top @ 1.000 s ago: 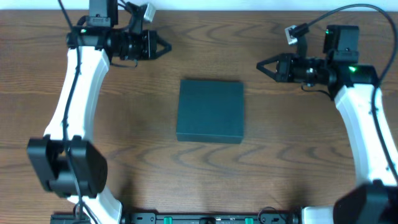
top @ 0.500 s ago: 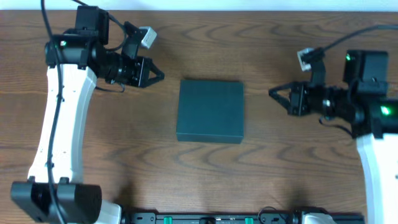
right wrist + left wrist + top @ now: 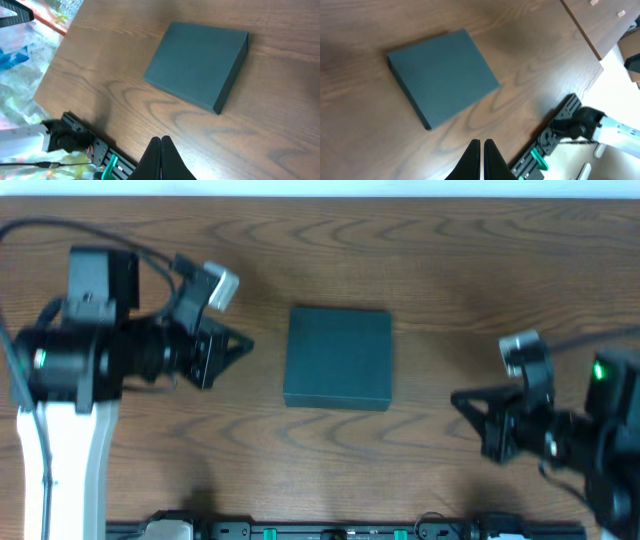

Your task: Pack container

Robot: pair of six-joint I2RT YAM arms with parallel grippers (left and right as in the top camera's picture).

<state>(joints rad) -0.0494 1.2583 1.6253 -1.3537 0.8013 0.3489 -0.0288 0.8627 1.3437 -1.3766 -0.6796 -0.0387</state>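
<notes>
The dark teal-green matte box [image 3: 338, 358] lies flat mid bench [image 3: 300, 465], nearly square, sides along its edges. The left end effector [image 3: 247, 345] and right end effector [image 3: 457, 399] are both closed, empty.

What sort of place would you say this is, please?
Probably a robotics lab workbench: a brown wood-grain table, a black mounting rail along its near edge, and one matte dark teal-green rectangular box staged centrally.

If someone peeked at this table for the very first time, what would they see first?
Probably the dark teal container, lying closed and alone in the middle of the brown wooden table. Next, on either side, the left claw and the right claw both point toward it, pinched shut and empty.
</notes>
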